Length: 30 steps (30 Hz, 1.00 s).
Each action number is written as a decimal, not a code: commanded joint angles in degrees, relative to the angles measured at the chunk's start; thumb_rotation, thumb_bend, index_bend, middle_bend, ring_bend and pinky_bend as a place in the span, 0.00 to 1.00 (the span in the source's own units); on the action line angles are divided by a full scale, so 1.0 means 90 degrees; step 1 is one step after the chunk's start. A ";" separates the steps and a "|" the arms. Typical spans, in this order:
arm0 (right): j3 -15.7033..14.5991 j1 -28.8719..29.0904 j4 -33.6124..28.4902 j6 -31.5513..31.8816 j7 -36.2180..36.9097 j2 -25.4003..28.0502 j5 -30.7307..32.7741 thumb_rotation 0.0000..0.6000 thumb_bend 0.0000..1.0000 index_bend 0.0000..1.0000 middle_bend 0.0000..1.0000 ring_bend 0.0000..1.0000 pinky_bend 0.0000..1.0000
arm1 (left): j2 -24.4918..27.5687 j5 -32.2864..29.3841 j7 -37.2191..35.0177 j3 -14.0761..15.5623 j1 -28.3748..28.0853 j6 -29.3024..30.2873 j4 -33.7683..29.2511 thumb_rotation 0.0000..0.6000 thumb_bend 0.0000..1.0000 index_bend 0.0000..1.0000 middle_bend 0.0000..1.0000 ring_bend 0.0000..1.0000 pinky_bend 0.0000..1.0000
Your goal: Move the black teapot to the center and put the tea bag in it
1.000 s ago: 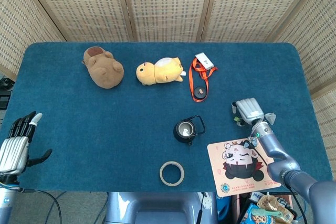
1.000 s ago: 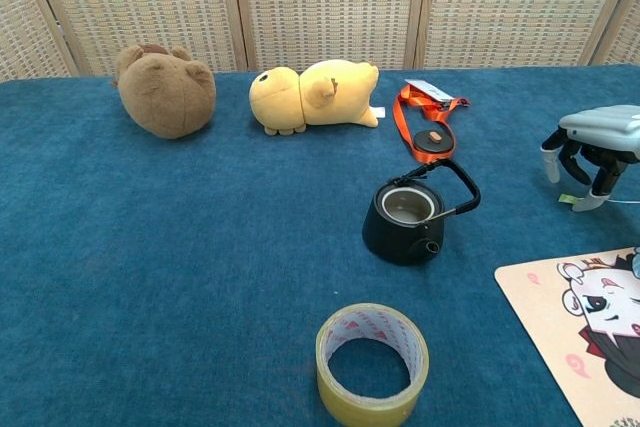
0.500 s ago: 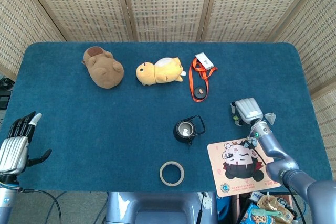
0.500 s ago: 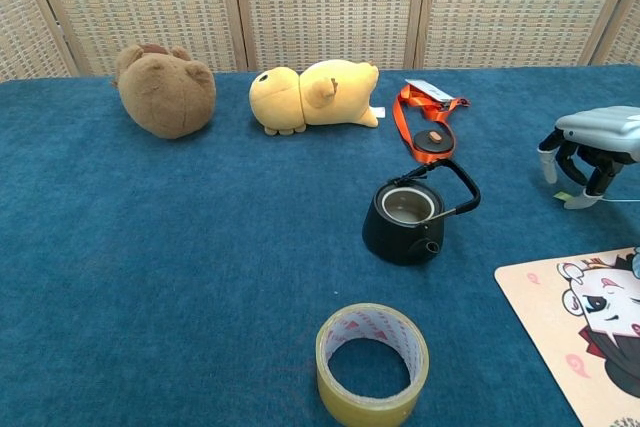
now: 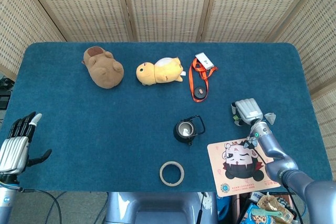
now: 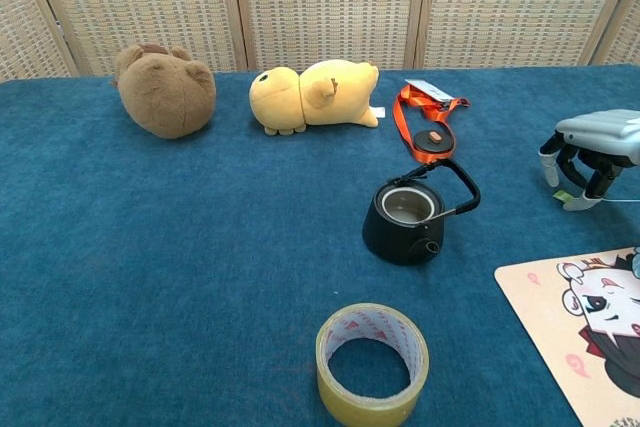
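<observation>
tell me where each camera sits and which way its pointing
Head view: high above the near table edge, looking steeply down at the whole blue table; shows the left hand and the right hand with its arm.
Chest view: low at the near edge, looking across toward the screens; shows only the right hand.
Shared: black teapot, tape roll, both plush toys.

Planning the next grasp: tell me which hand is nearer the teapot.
Right. The right hand rests a short way to the right of the teapot; the left hand sits at the table's far left edge.
</observation>
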 commanded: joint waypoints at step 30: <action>-0.0009 0.0034 0.0428 -0.0113 0.0201 -0.0171 -0.0030 1.00 0.45 0.57 0.75 0.86 0.96 | 0.0031 -0.0012 0.0005 0.0015 -0.0004 -0.0046 -0.0048 1.00 0.26 0.00 0.00 0.00 0.00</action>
